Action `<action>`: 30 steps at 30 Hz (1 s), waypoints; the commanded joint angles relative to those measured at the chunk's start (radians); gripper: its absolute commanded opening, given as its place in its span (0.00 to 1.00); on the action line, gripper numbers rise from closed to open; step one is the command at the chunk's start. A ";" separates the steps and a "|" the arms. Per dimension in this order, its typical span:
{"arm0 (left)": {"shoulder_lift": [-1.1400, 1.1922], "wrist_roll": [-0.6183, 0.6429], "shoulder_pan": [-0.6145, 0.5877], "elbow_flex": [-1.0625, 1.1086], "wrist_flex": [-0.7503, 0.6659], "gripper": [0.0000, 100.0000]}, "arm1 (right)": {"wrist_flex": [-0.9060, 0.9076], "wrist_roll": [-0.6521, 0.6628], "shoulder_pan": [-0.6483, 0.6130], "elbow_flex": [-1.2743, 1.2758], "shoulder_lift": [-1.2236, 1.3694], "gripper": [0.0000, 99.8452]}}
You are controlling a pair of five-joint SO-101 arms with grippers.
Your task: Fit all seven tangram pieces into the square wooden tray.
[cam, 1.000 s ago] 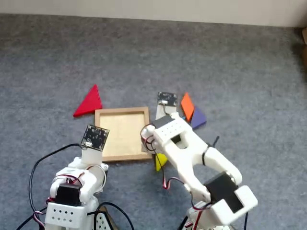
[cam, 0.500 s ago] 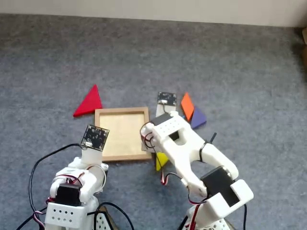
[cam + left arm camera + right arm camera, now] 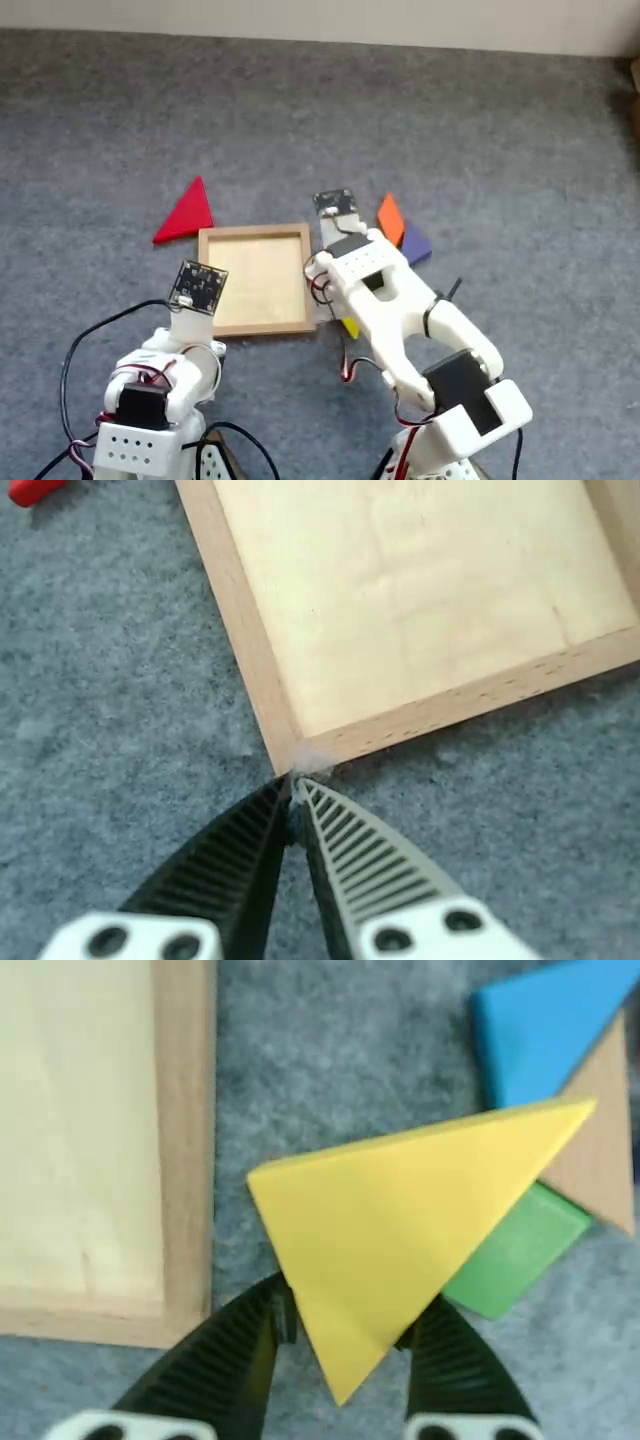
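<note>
The square wooden tray [image 3: 255, 238] lies bare on the grey carpet. In the right wrist view my right gripper [image 3: 350, 1312] is closing on a yellow triangle [image 3: 400, 1210], just beside the tray's right rim [image 3: 185, 1150]. A sliver of that yellow triangle [image 3: 350, 327] shows under the right arm [image 3: 375, 280]. Blue [image 3: 540, 1030], tan [image 3: 600, 1160] and green [image 3: 510, 1250] pieces lie beyond it. A red triangle [image 3: 185, 212] sits off the tray's far left corner. Orange [image 3: 390, 218] and purple [image 3: 415, 245] pieces lie to its right. My left gripper [image 3: 295, 805] is shut and empty at the tray's near left corner [image 3: 290, 750].
Grey carpet covers the whole floor, with wide open room at the far side and to the right. A pale wall edge runs along the far side. Cables trail from both arm bases at the near edge.
The right arm has swung slightly toward the far side, and the yellow triangle has shifted with it, closer under the arm. The left arm has kept still.
</note>
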 commanded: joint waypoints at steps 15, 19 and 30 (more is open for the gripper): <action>-0.048 0.006 0.013 0.021 0.006 0.01 | -0.018 0.052 -0.010 0.047 -0.346 0.00; -0.048 0.006 0.013 0.021 0.006 0.01 | -0.018 0.068 -0.012 0.056 -0.355 0.00; -0.048 0.006 0.013 0.021 0.006 0.01 | -0.010 0.176 -0.015 0.038 -0.363 0.00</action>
